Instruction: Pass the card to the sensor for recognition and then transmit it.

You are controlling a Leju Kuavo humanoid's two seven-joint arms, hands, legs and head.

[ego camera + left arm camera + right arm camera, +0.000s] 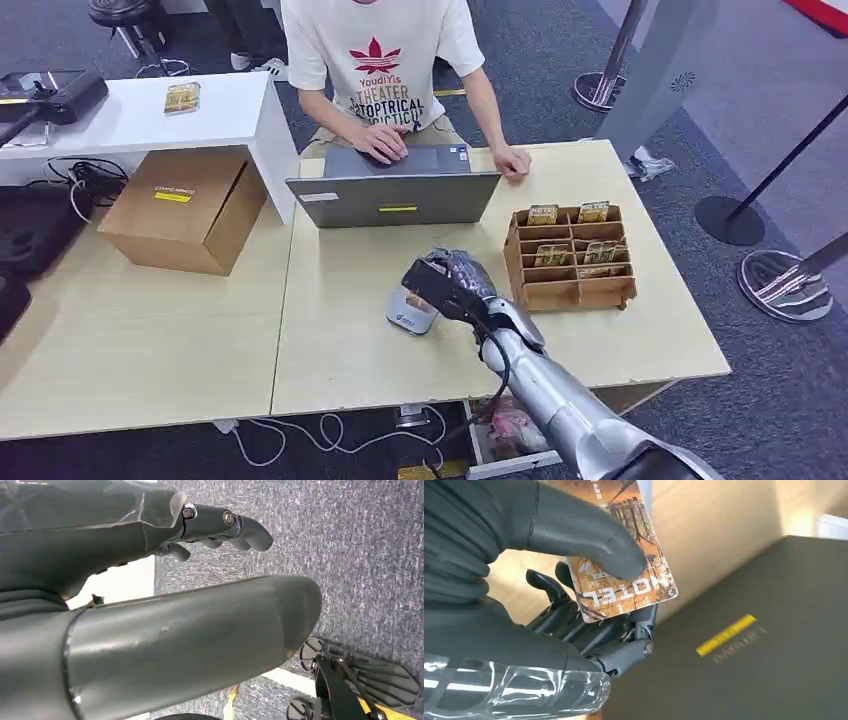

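Card (624, 580): orange-brown autumn tree print, word "MOTEL" near one edge. Pinched between thumb and fingers (574, 625) of the right hand (450, 285), held just above the small grey sensor (408, 315) on the table (340, 340).

Right arm: I see it stretched forward over the surface (330, 370).
Right hand (447, 280): thumb pinches the card (624, 575) against fingers.
Left hand (150, 625): I see it hanging, fingers loosely curled, holding nothing.

The right hand (574, 595) pinches the card (624, 575) between thumb and fingers (624, 652), apparently near the laptop (749, 650).
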